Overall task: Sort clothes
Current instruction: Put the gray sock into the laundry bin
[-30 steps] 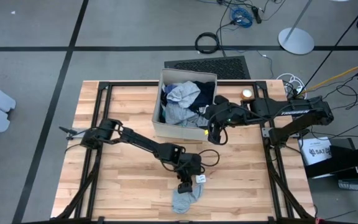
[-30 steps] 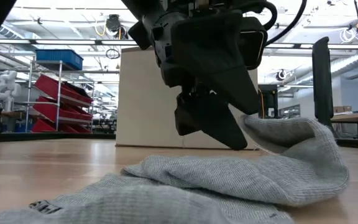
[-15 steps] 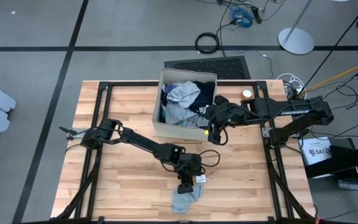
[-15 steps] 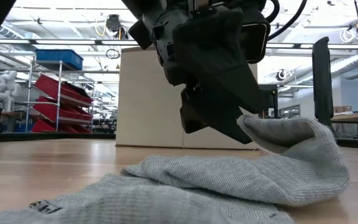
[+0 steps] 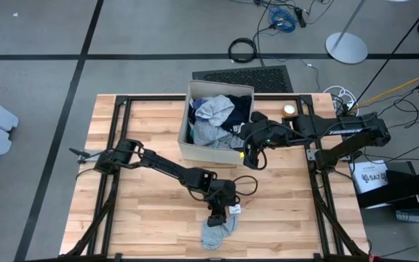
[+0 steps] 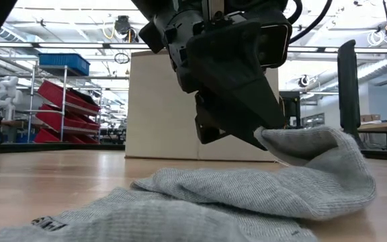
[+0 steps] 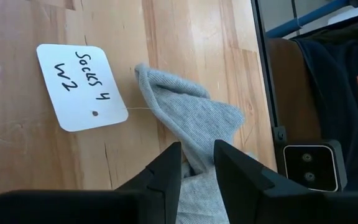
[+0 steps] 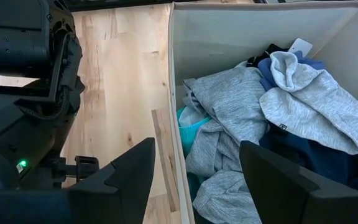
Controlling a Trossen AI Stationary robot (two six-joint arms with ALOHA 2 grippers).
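Note:
A grey sock (image 5: 217,231) lies on the table near its front edge, with a white paper tag (image 7: 82,87) reading "Socks 4 W2" tied to it by a thread. My left gripper (image 7: 197,147) stands over the sock's far end and is closing on it; it also shows in the low view (image 6: 264,138). My right gripper (image 8: 194,149) is open and empty beside the beige box (image 5: 208,152). The box holds grey (image 8: 303,99), navy (image 8: 316,155) and turquoise (image 8: 190,121) clothes. No white sheer piece or striped socks show. My left gripper is closing around a raised fold of the grey sock (image 7: 199,134) with its two fingers, at the sock's far end, by the tag's thread. The fingers come from above, slanting down. The raised fold (image 6: 281,138) stands up off the table, and the rest of the sock (image 6: 200,202) lies on the wood.
The beige box stands at the table's far middle, with my right arm (image 5: 326,129) reaching to its right wall. A small round object (image 5: 289,110) sits to the right of the box. Bare wood lies to the left of the sock (image 5: 144,211).
My left gripper has closed further around the sock's fold while staying at the same height. The raised fold has stayed where it was, and the rest of the sock has stayed on the table.

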